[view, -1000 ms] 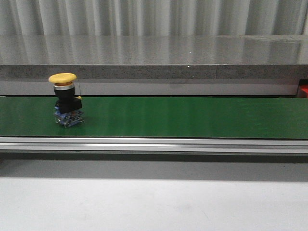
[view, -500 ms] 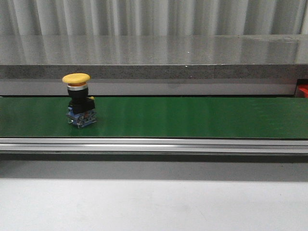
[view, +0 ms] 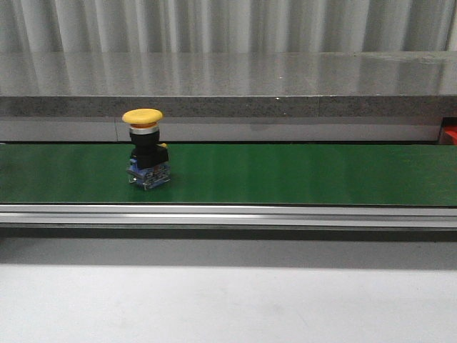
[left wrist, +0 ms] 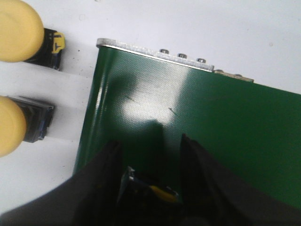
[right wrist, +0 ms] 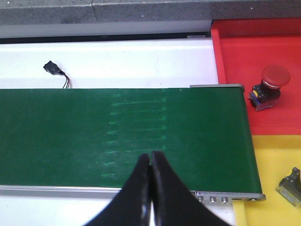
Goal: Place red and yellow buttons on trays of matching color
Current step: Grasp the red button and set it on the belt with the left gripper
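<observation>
A yellow button (view: 145, 146) with a black and blue base stands upright on the green belt (view: 300, 175), left of the middle. Neither gripper shows in the front view. In the left wrist view my left gripper (left wrist: 149, 141) hangs over the belt's left end (left wrist: 211, 117). Its fingers press on both sides of a dark button base with a blue edge and a yellow tab (left wrist: 150, 188); the cap is hidden. My right gripper (right wrist: 150, 155) is shut and empty over the belt's right end. A red button (right wrist: 269, 87) stands on the red tray (right wrist: 235, 52). The yellow tray (right wrist: 273, 188) lies beside it.
Two more yellow buttons (left wrist: 16, 30) (left wrist: 14, 125) lie on the white table left of the belt's end. A small black connector with wires (right wrist: 56, 70) lies on the white surface behind the belt. A button's base rests on the yellow tray. A grey ledge (view: 228, 78) runs behind the belt.
The yellow button on the belt has travelled to the right, still upright.
</observation>
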`<state>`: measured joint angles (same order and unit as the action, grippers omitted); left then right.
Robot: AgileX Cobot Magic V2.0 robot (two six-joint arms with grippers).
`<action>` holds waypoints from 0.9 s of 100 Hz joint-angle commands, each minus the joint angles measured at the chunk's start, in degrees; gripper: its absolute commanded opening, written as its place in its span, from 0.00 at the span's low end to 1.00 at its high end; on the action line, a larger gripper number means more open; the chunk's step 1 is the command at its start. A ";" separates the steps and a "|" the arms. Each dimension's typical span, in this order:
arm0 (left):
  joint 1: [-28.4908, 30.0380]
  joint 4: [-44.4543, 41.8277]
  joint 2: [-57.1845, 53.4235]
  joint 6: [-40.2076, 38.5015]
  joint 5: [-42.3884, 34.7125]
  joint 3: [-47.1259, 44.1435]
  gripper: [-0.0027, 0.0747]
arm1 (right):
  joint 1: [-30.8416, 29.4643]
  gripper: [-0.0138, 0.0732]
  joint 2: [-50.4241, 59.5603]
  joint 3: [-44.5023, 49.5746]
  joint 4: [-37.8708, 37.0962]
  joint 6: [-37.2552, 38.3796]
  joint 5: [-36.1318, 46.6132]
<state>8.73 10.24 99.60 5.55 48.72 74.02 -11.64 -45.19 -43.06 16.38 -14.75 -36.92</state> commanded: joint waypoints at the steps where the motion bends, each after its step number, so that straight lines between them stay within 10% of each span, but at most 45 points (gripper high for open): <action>1: -0.17 0.18 -2.48 0.36 -1.26 1.87 0.01 | 0.02 0.08 0.37 -1.39 0.95 -0.58 3.73; 62: -0.17 -0.22 -1.42 0.36 -1.32 0.91 0.04 | 0.02 0.08 0.37 -1.39 0.95 -0.58 3.73; 90: -0.17 -0.22 -1.42 0.75 0.21 0.91 0.58 | 0.02 0.08 0.37 -1.39 0.95 -0.58 3.73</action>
<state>8.73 9.31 100.80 6.11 49.35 73.57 -11.64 -45.19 -43.06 16.38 -14.75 -36.92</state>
